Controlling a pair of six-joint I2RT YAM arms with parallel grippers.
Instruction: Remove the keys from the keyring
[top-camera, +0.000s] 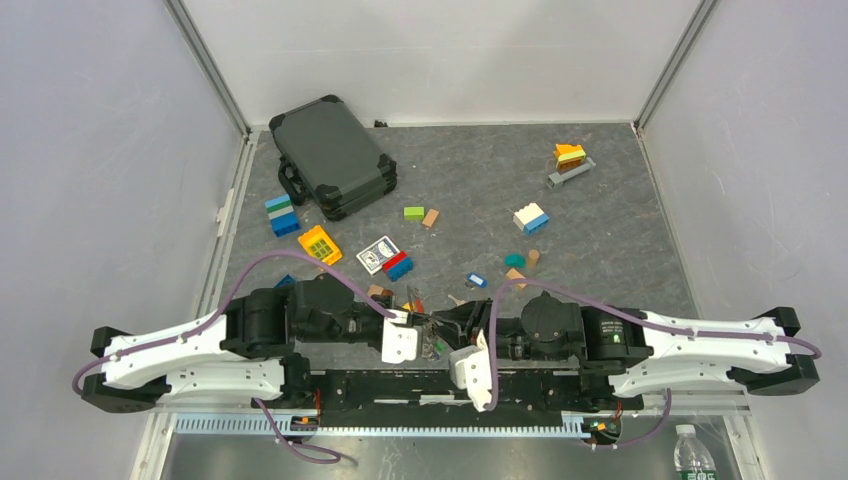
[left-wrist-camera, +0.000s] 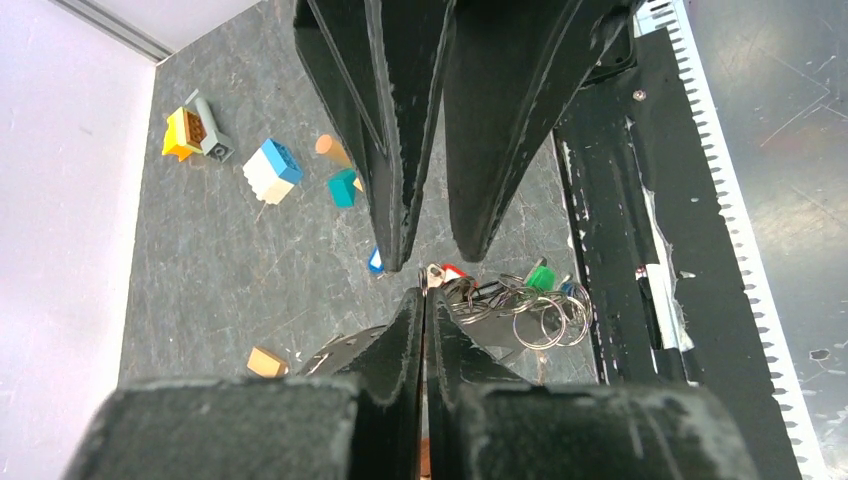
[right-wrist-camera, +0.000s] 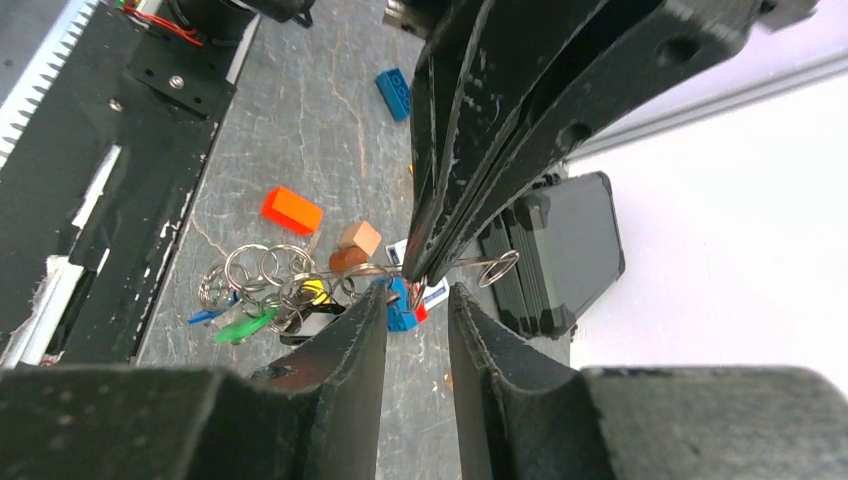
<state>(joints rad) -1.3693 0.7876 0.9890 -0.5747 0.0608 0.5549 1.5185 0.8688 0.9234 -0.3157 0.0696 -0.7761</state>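
Where left fingers (left-wrist-camera: 398, 340) pinch keyring (right-wrist-camera: 485, 265), table edge (top-camera: 350, 357) close.

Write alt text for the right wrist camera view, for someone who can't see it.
The left gripper reaches down from the top, shut on the thin wire keyring, with the keys bunched at one end. The right gripper sits open just below; a black case lies beyond.

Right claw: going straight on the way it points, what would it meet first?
Probably the keyring, pinched in the shut left claw that faces the right claw tip to tip; depth is unclear.
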